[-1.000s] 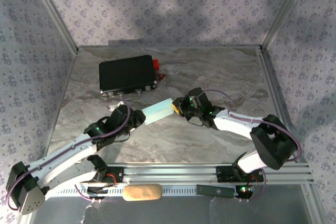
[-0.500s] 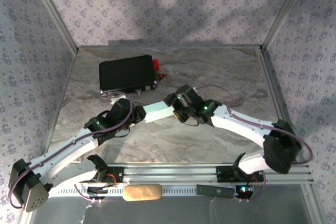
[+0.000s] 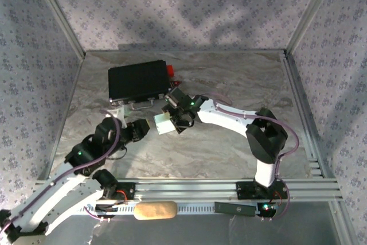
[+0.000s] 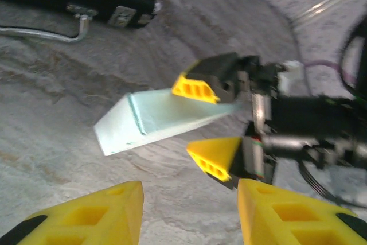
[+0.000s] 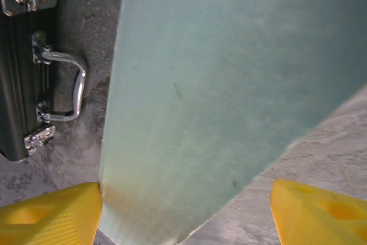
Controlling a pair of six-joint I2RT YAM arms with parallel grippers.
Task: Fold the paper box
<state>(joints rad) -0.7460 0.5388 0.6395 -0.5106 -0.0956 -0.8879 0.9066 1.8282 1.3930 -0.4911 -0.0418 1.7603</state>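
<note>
The paper box (image 3: 163, 124), a small pale light-blue flat carton, lies tilted just in front of the black case. In the left wrist view the paper box (image 4: 153, 120) has one end facing me. My right gripper (image 3: 174, 119) is open around its far end. One of its yellow fingers (image 4: 195, 88) rests on the box's top face, while the other finger (image 4: 215, 156) stands apart below it. The light-blue face (image 5: 229, 84) spreads between the right fingertips and touches the left one. My left gripper (image 4: 189, 213) is open and holds nothing, a short way from the box's near end.
The black case (image 3: 139, 81) with a red end lies at the back left, with its metal handle (image 5: 66, 87) close beside the box. A tan oblong object (image 3: 155, 210) and a dark green bar (image 3: 234, 208) sit on the near rail. Patterned walls enclose the table.
My left gripper has risen. The right arm has swung left, the box staying about where it was.
</note>
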